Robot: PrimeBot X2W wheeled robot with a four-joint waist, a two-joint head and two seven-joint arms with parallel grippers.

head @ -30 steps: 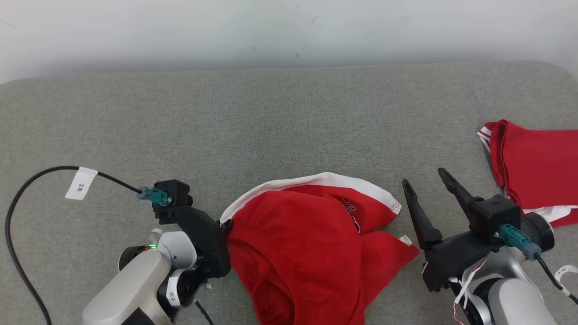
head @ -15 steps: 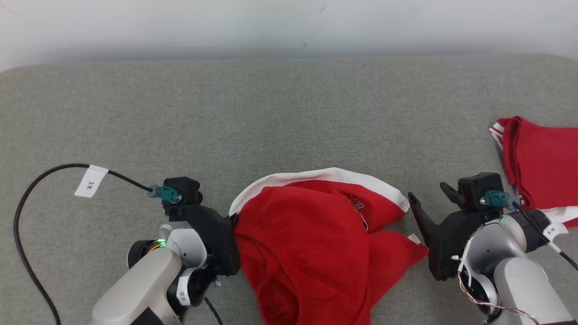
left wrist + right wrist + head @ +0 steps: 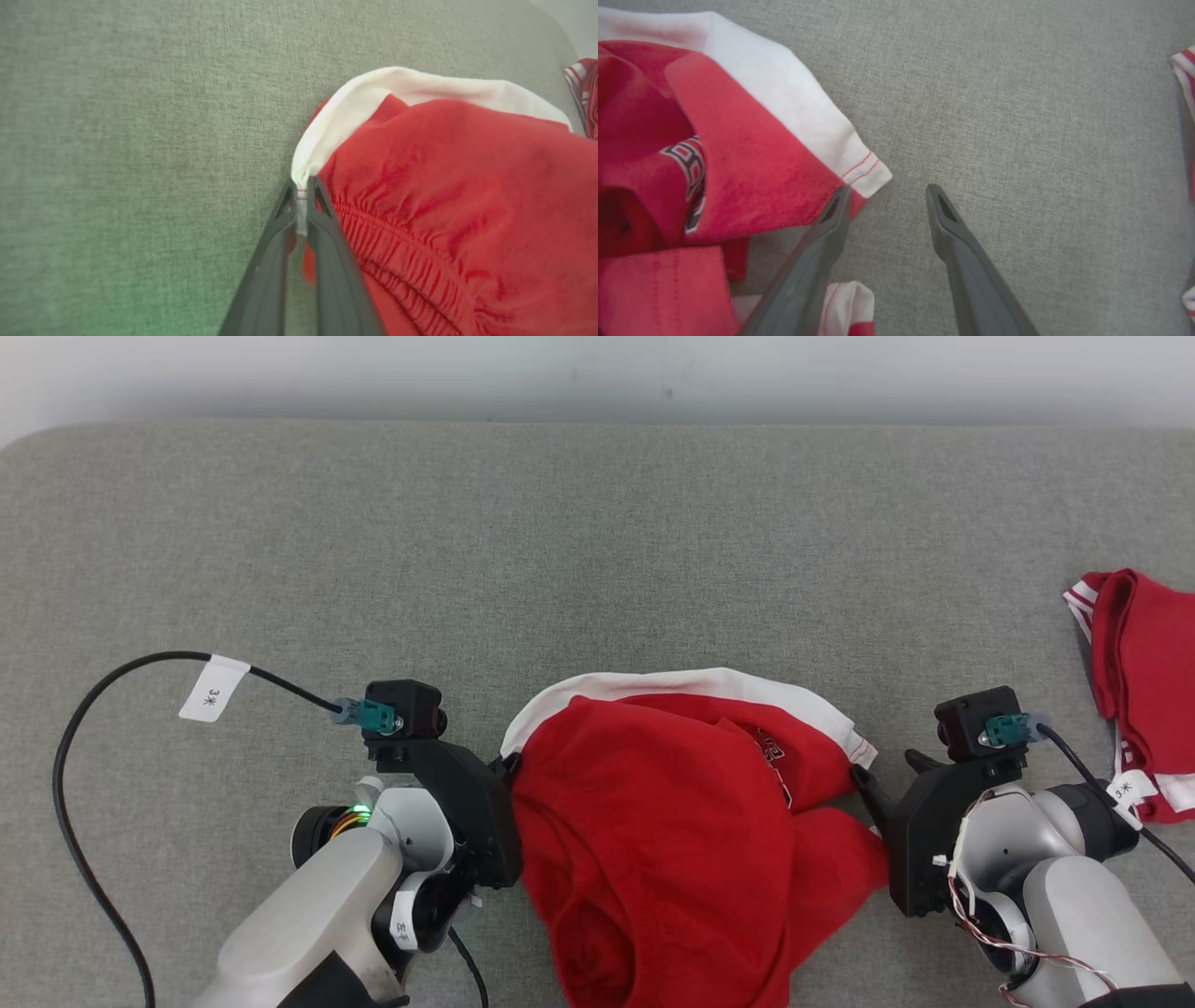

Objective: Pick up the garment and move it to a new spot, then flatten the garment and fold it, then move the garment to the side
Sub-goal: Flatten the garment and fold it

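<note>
Now we're closing in: our left gripper (image 3: pixel 301 189) is clamping the white hem of the garment (image 3: pixel 672 821) at its tips, while our right gripper (image 3: pixel 887 191), jaws apart, is swinging down beside the opposite corner, readying the second grab.

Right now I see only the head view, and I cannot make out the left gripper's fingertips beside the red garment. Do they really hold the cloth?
Observer: Yes. In the left wrist view the left gripper is shut on the end of the white band of the garment.
Operator: And the right one, does it hold anything?
Observer: No. In the right wrist view the right gripper is open. One fingertip is at the garment's hem corner, and there is bare grey surface between the fingers.
</note>
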